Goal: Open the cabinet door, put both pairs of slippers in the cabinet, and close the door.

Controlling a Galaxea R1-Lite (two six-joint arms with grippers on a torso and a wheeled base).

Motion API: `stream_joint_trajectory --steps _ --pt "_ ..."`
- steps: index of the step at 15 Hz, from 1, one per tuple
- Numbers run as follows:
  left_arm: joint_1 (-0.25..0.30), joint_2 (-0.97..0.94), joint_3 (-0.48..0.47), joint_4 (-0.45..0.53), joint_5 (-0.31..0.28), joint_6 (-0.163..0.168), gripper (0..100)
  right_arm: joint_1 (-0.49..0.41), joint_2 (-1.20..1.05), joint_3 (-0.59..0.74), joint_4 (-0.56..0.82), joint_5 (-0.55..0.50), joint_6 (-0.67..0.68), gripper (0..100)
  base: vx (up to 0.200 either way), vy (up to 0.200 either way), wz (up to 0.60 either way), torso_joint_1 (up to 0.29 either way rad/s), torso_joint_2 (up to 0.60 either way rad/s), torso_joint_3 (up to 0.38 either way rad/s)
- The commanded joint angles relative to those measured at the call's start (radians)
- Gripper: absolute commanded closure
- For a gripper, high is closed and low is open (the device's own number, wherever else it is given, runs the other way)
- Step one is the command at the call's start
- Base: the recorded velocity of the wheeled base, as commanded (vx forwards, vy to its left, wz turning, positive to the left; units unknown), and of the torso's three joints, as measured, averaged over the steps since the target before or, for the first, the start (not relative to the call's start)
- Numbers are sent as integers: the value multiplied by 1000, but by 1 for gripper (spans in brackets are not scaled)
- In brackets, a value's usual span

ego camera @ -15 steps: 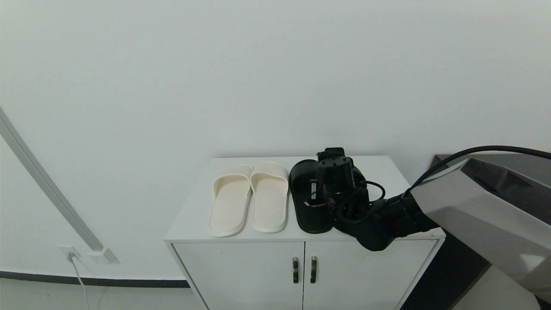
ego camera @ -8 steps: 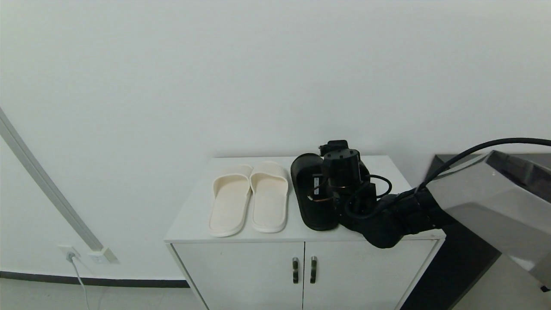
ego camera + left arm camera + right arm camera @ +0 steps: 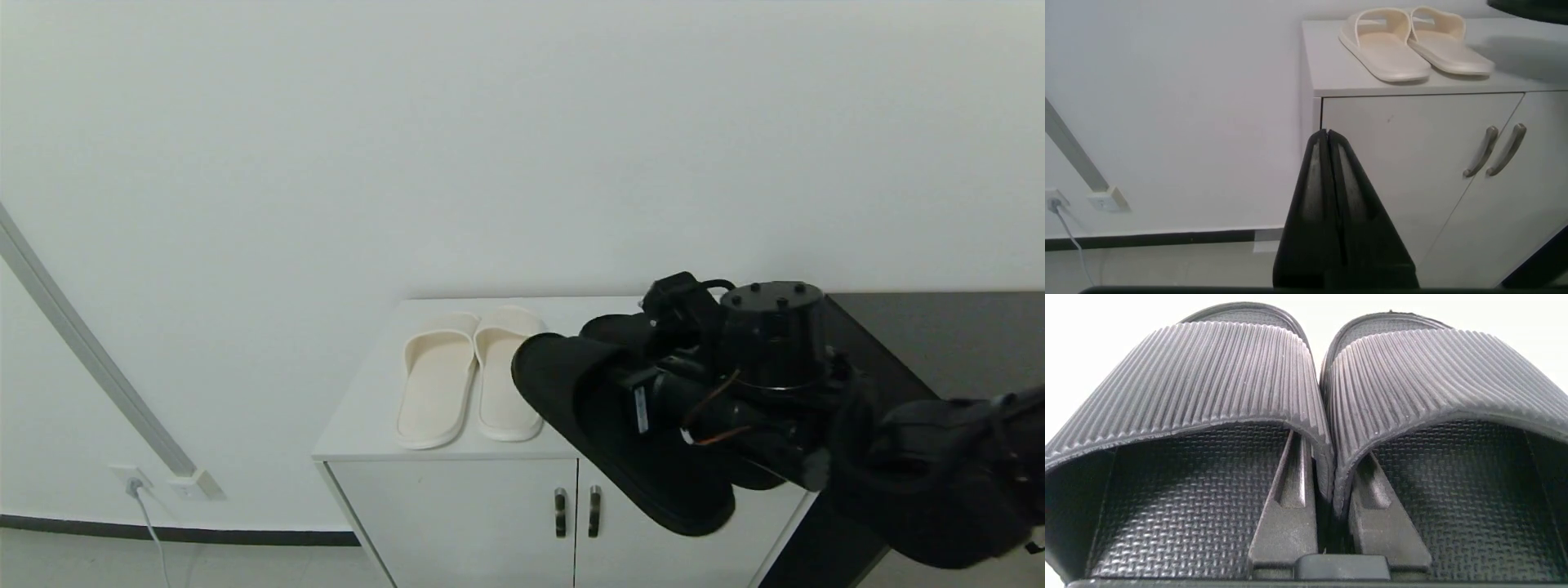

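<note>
A pair of black slippers (image 3: 620, 441) hangs in the air in front of the white cabinet's (image 3: 367, 408) right door, tilted, toes up. My right gripper (image 3: 649, 388) is shut on them: its two fingers (image 3: 1290, 506) sit inside the slippers (image 3: 1208, 384), pinching the adjoining inner walls together. A pair of cream slippers (image 3: 469, 376) lies side by side on the left half of the cabinet top. Both doors are closed, with two handles (image 3: 576, 511) at the middle. My left gripper (image 3: 1328, 139) is shut on nothing, out in front of the cabinet's left edge, with the cream slippers (image 3: 1413, 41) beyond it.
A wall stands right behind the cabinet. A socket with a cable (image 3: 131, 480) and a slanted grey conduit (image 3: 82, 343) are on the wall at the lower left. A dark surface (image 3: 939, 327) adjoins the cabinet on the right.
My right arm has lifted the black slippers off the cabinet top and pulled them back toward me, so they now hang in front of the right door. The cream slippers have not moved.
</note>
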Motion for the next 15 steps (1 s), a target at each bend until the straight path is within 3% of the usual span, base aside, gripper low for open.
stream_joint_trajectory --steps 1,7,15 --pt "0 0 0 0 0 0 100 3 -181 144 5 126 -6 100 0 0 0 0 0 0" --pt "0 0 0 0 0 0 100 5 -201 213 -3 154 -25 100 0 0 0 0 0 0" --pt "0 0 0 0 -2 -3 100 8 -218 256 -3 160 -75 100 -175 0 0 2 2 2"
